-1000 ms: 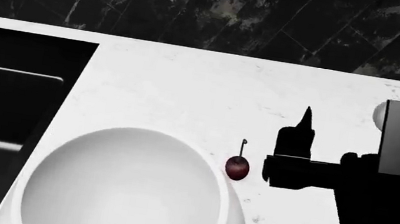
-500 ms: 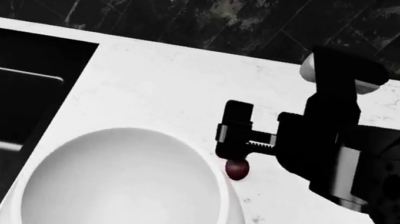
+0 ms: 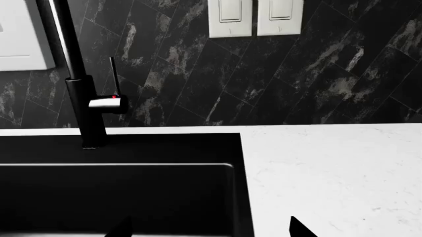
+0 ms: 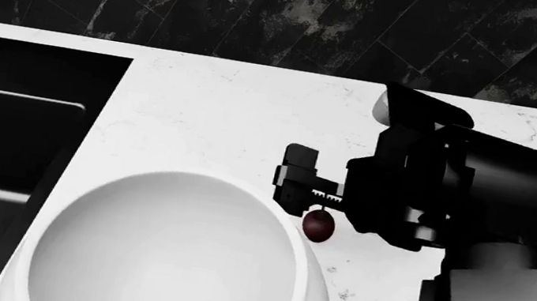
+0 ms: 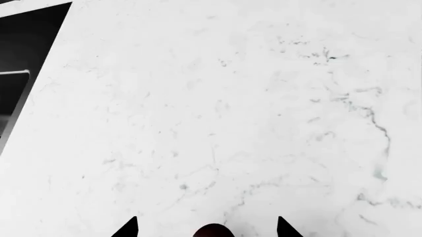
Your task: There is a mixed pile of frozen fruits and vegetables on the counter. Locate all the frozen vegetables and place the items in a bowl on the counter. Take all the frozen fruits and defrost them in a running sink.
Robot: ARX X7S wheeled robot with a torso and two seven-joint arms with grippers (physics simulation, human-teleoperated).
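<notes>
So the cherry (image 4: 318, 226) is sitting on the counter (image 4: 220, 119) right up against the outer wall of the bowl (image 4: 89, 212), and that spot explains our whole pose. We've got the right gripper (image 4: 297, 189) hanging over it from above, because the bowl blocks any approach from that side. In the right wrist view the cherry (image 5: 211, 230) pokes in at the frame edge between the two fingertips (image 5: 128, 228), which stand apart with nothing in them, so no grab yet. It's a fruit, so we reckon it goes to the sink (image 4: 6, 127), not the bowl. Our left gripper (image 3: 207, 229) is parked over the sink (image 3: 118, 192) near the tap (image 3: 82, 89), tips spread and empty, probably ready for the water. No other produce is in view.
</notes>
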